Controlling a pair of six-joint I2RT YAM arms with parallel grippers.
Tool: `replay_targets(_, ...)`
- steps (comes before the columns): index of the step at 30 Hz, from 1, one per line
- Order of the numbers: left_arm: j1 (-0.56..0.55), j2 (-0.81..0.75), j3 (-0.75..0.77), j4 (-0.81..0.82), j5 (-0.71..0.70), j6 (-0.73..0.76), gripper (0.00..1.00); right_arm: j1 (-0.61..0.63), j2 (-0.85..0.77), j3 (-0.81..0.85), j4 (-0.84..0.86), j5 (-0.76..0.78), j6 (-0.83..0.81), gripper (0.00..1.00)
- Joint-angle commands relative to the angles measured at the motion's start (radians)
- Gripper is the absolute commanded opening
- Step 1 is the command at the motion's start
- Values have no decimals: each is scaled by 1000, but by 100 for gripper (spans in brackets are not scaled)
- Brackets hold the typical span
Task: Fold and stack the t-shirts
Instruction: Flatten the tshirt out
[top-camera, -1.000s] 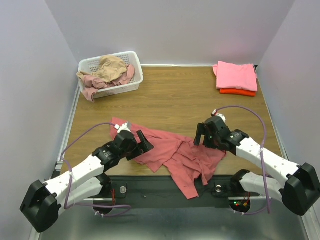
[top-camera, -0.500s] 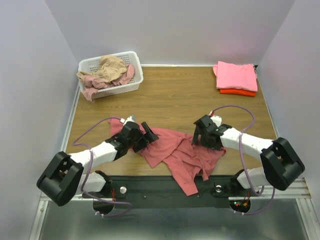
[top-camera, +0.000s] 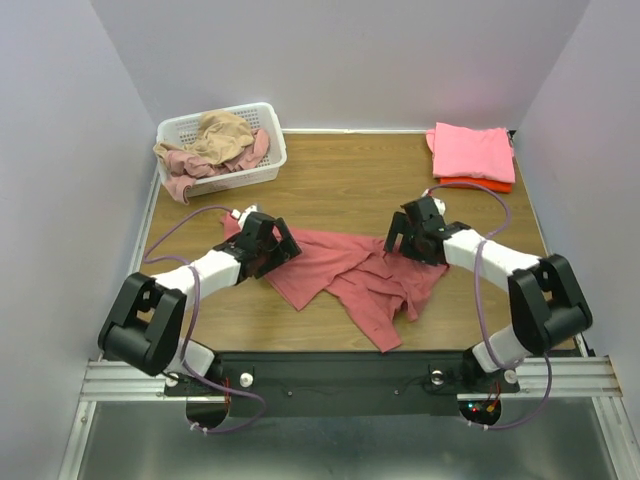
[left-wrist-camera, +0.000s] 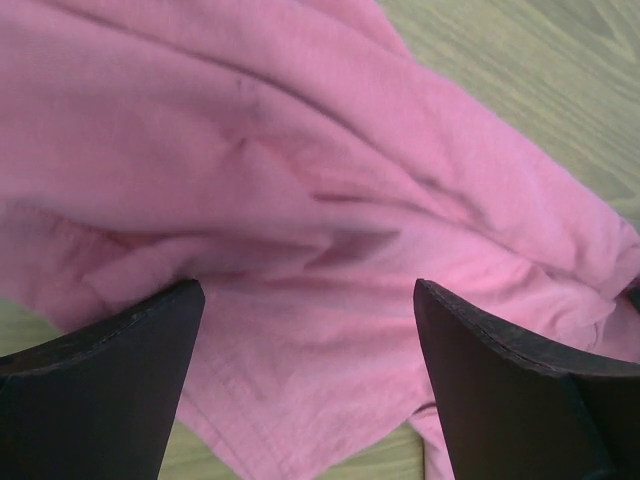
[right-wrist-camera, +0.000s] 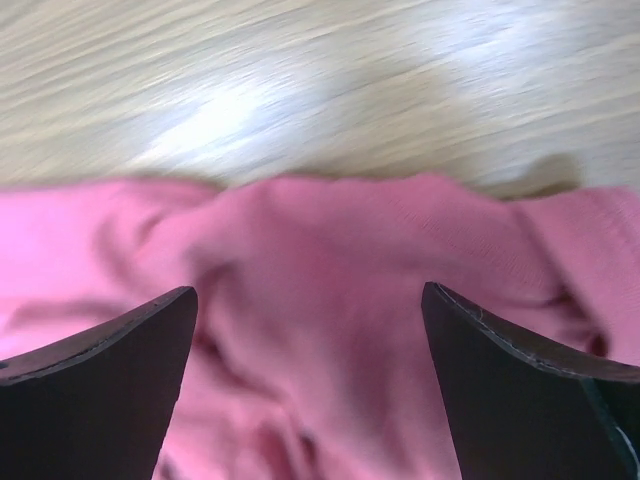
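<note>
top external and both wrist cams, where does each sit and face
top external: above, behind the robot, facing down on the table; left arm, left tool, right arm, right tool show
left wrist: on that wrist, facing down at the dusty red shirt; its open fingers show
right wrist: likewise, at the shirt's edge and wood; open fingers show
shared: all three see that shirt

Seen from above, the left gripper (top-camera: 284, 246) covers the red shirt's (top-camera: 340, 275) left edge, and the right gripper (top-camera: 396, 243) covers its far right corner. The orange shirt (top-camera: 476, 184) shows only as a strip under the pink shirt (top-camera: 472, 152). In the basket (top-camera: 258, 172), the tan shirt (top-camera: 222, 132) hides much of the rose shirt (top-camera: 184, 166). Both wrist views cut the fingers (left-wrist-camera: 100, 390) off at the bottom edge, and the right wrist view is blurred.
</note>
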Motion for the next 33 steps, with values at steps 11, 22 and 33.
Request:
replay_targets(11, -361, -373, -193, -189, -79, -285, 98, 3, -571, -180, -95, 24, -31, 100)
replay_targets(22, -453, -139, -113, -288, -183, -378, 94, 3, -588, -207, -135, 57, -12, 100)
replay_targets(33, -416, 27, -14, -368, -263, -391, 61, 3, -588, -213, -158, 105, 11, 100)
